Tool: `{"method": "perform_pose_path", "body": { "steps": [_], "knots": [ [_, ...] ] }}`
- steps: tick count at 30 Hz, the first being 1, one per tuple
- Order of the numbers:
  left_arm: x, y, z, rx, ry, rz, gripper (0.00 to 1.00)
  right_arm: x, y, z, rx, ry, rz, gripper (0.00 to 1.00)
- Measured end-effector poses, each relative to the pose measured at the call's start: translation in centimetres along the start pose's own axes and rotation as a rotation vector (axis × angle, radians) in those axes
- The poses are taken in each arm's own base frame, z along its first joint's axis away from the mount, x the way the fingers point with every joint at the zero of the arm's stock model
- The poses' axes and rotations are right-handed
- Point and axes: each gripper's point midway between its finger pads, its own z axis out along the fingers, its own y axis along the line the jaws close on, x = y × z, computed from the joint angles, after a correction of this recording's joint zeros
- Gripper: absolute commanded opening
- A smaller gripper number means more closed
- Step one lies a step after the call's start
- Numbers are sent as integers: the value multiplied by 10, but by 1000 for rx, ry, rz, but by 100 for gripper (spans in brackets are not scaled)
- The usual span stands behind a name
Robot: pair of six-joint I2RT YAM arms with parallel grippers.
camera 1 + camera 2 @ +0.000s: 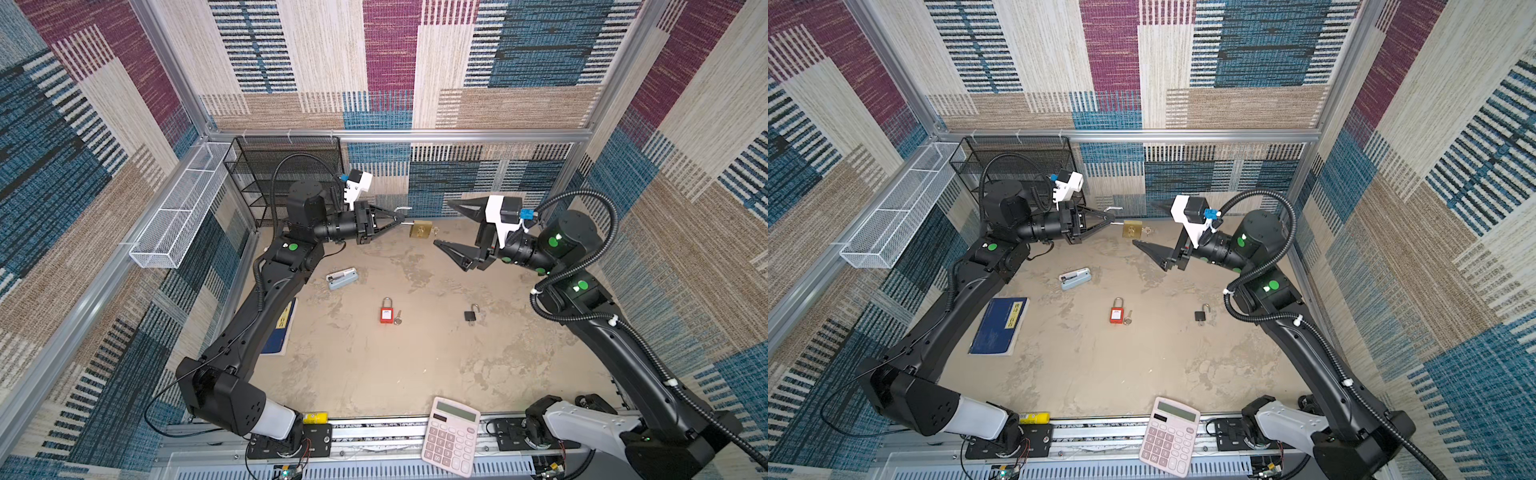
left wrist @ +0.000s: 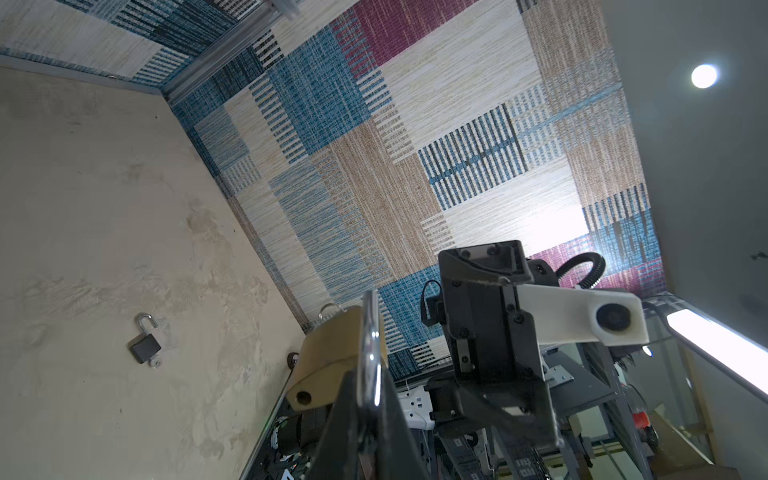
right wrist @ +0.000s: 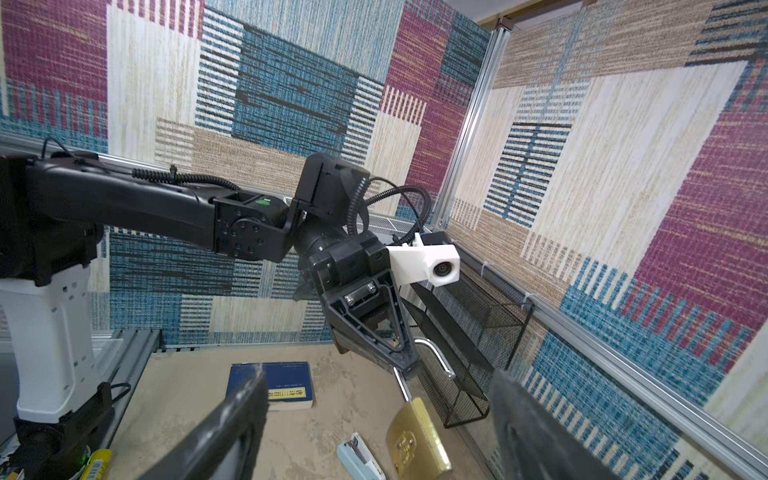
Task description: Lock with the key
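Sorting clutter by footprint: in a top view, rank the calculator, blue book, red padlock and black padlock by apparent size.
1. calculator (nearest the camera, so its lead is unsure)
2. blue book
3. red padlock
4. black padlock

A brass padlock [image 1: 420, 229] hangs tilted near the back wall, its steel shackle [image 2: 370, 353] sprung open and pinched in the left gripper [image 1: 401, 219]. A key ring [image 2: 330, 309] shows at its base.

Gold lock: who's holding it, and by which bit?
The left end effector is shut on the silver shackle of the gold padlock; its body hangs free. The right end effector is open, holding nothing.
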Motion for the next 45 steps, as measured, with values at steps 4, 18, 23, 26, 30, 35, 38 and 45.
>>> {"method": "perform_pose_path", "body": {
  "steps": [4, 18, 23, 26, 30, 35, 38, 45],
  "knots": [
    [-5, -6, -3, 25, -6, -15, 0, 12, -23, 7, -46, 29, 81, 83],
    [-13, -8, -8, 34, -30, -36, 0, 62, -40, 17, -177, 90, 273, 72],
    [-13, -8, -8, 35, -30, -35, 0, 72, -41, 21, -207, 91, 319, 64],
    [-13, -9, -8, 37, -31, -32, 0, 76, -43, 25, -224, 91, 344, 60],
    [-14, -9, -8, 46, -35, -35, 0, 79, -40, 28, -252, 91, 368, 57],
    [-15, -11, -8, 52, -37, -34, 0, 80, -34, 33, -278, 88, 387, 50],
    [-15, -11, -7, 53, -38, -36, 0, 81, -33, 37, -296, 90, 396, 46],
    [-14, -9, -7, 52, -37, -42, 0, 81, -30, 45, -324, 95, 408, 43]
  ]
}}
